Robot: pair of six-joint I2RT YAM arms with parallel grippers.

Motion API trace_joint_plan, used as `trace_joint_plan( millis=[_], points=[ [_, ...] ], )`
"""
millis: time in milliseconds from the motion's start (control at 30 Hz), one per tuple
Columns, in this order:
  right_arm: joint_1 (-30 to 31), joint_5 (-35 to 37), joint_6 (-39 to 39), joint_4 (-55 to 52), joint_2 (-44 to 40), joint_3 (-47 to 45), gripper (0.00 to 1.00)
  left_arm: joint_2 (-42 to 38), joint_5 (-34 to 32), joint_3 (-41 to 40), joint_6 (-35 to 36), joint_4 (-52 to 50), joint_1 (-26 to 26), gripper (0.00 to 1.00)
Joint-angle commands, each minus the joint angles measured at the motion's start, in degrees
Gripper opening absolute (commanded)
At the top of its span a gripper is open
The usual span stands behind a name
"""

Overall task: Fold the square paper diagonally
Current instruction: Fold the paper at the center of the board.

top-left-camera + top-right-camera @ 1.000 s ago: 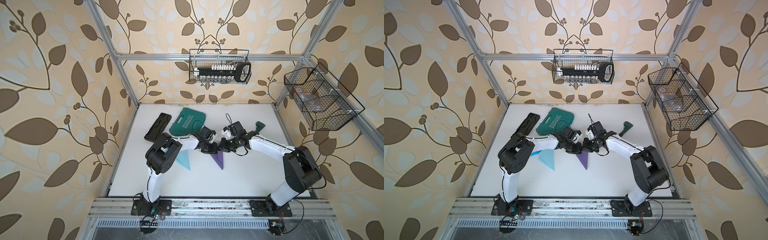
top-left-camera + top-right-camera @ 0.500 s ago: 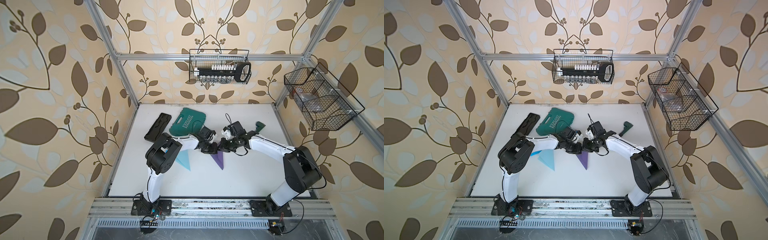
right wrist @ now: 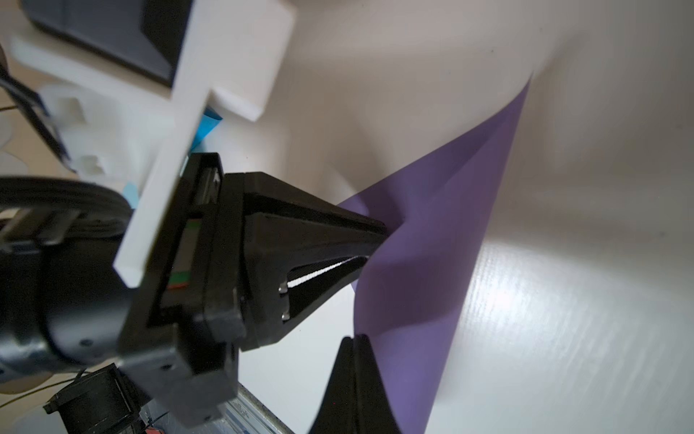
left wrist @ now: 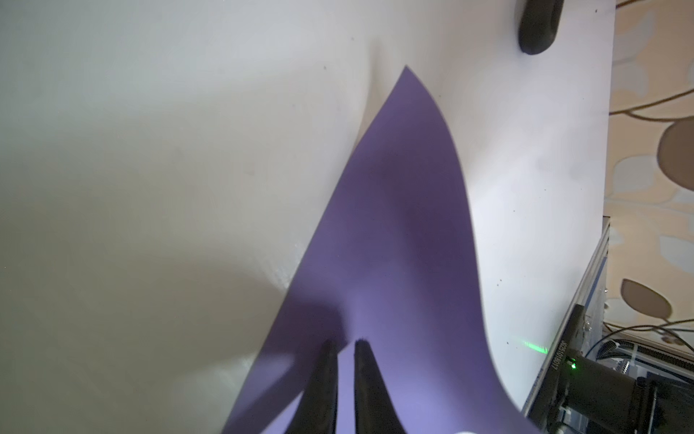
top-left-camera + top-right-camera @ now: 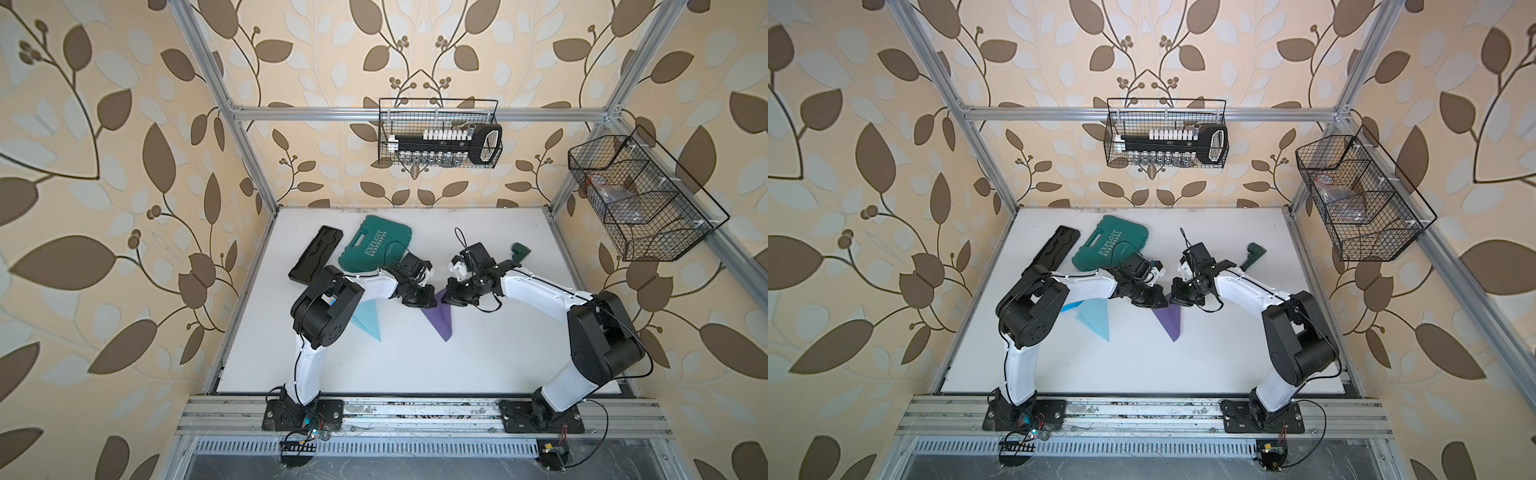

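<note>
The purple paper [image 5: 439,319] [image 5: 1170,320] lies mid-table as a narrow triangle, its far end lifted between my two grippers. My left gripper [image 5: 429,300] [image 4: 344,344] is slightly open at the paper, a thin gap between its black fingers [image 4: 366,379]. From the right wrist view that same left gripper [image 3: 377,240] is open at the curled purple sheet [image 3: 443,233]. My right gripper [image 5: 447,298] [image 3: 355,337] is shut on the neighbouring edge of the paper. The near tip of the sheet [image 4: 407,150] rests on the white table [image 5: 498,353].
A light blue folded paper [image 5: 368,322] lies beside the left arm. A green tool case [image 5: 376,245] and a black tray [image 5: 316,257] sit at the back left. A small green piece [image 5: 519,251] is at the back right. Wire baskets [image 5: 438,133] [image 5: 640,199] hang on the walls.
</note>
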Motion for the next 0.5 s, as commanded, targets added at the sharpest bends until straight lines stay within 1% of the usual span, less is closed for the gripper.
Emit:
trace_joint_plan(
  millis=[0,267,467],
  points=[
    [-0.68,0.52,-1.04,-0.38,1.56,1.01,0.01,-0.89,-1.16,-1.91,1.17,-2.67,-0.13,0.14],
    [-1.00,-0.57,1.48,3.61,5.35,1.45,0.01,-0.98,-1.63,-2.14,1.04,-3.28,-0.15,0.13],
    [-0.96,-1.27,3.05,6.04,6.93,1.45,0.02,-0.80,-2.08,-2.18,1.07,-3.87,-0.19,0.11]
  ],
)
